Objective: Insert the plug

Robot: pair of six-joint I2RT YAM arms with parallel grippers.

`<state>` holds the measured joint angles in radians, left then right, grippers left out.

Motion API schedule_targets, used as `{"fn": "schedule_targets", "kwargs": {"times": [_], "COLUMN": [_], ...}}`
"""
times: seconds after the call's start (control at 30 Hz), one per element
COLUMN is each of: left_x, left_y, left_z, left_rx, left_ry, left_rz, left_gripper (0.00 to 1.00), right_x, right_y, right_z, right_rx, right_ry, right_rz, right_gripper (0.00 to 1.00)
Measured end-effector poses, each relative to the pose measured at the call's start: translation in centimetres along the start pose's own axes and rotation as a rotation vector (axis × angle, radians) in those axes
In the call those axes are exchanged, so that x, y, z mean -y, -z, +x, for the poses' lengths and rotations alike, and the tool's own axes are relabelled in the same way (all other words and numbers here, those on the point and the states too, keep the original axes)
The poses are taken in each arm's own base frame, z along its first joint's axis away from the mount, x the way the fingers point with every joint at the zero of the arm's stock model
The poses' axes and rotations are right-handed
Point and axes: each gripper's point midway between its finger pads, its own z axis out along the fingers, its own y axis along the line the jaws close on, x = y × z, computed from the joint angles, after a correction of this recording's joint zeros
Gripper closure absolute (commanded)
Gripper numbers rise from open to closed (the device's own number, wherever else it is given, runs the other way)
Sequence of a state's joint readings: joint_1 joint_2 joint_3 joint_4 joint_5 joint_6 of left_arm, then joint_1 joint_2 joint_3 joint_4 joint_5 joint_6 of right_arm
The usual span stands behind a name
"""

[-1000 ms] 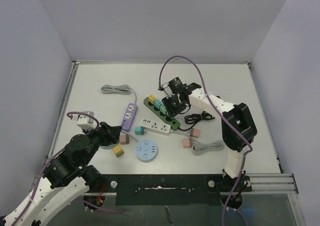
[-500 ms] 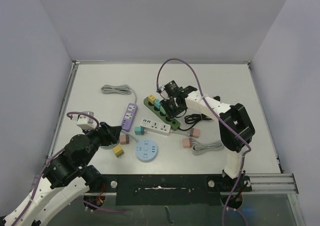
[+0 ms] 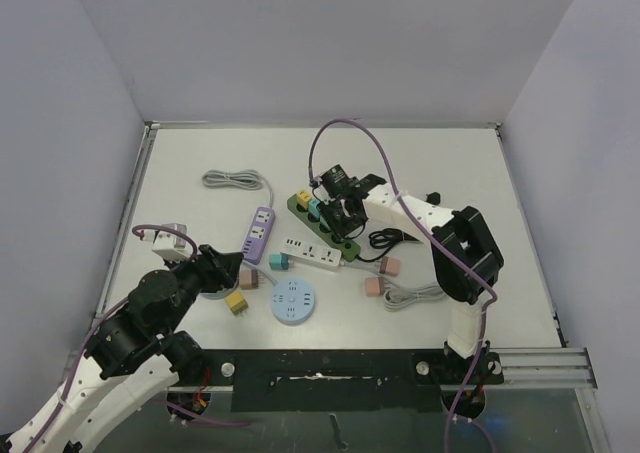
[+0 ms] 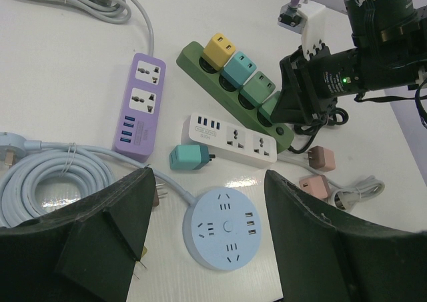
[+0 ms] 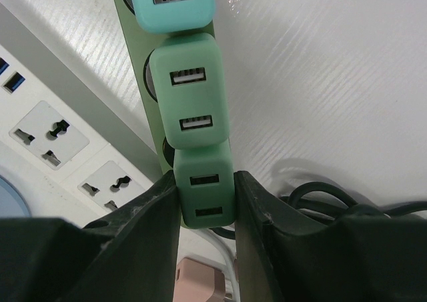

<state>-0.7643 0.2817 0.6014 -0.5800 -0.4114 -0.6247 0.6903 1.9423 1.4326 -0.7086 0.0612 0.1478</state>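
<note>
Right wrist view: right gripper (image 5: 205, 185) jaws pinch green plug (image 5: 204, 199) on the strip (image 4: 192, 54), maybe not fully in (left gripper (image 4: 210, 242) jaws apart).

Purple power strip (image 3: 259, 234), white power strip (image 3: 309, 254), round blue socket (image 3: 293, 301), coiled grey cable (image 3: 232, 180) at back

Nothing legible: no lettering, brand, number or sign can be read in any view. If the green strip (image 4: 191, 55), the white strip (image 4: 230, 139) or the purple strip (image 4: 141, 106) carry any print, it is too small to make out.
</note>
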Motion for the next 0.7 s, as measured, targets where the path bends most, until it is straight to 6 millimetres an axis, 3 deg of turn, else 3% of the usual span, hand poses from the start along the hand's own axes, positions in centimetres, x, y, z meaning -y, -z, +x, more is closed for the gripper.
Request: {"fn": "schedule_targets", "kwargs": {"times": [0.57, 0.7], "left_x": [0.0, 0.0], "left_y": [0.0, -0.1], "left_z": [0.0, 0.1], "left_rx": [0.000, -0.004], "left_ry": [0.000, -0.002], "left_rz": [-0.001, -0.004], "left_gripper": [0.35, 0.35], "right_x": [-0.2, -0.1], "right_y": [-1.2, -0.4], "right_z": [0.4, -0.3], "right_rx": [-0.017, 0.013], "right_ry": [-0.010, -0.022], "right_rz": [-0.001, 0.001], "right_gripper": [0.99, 0.72]}}
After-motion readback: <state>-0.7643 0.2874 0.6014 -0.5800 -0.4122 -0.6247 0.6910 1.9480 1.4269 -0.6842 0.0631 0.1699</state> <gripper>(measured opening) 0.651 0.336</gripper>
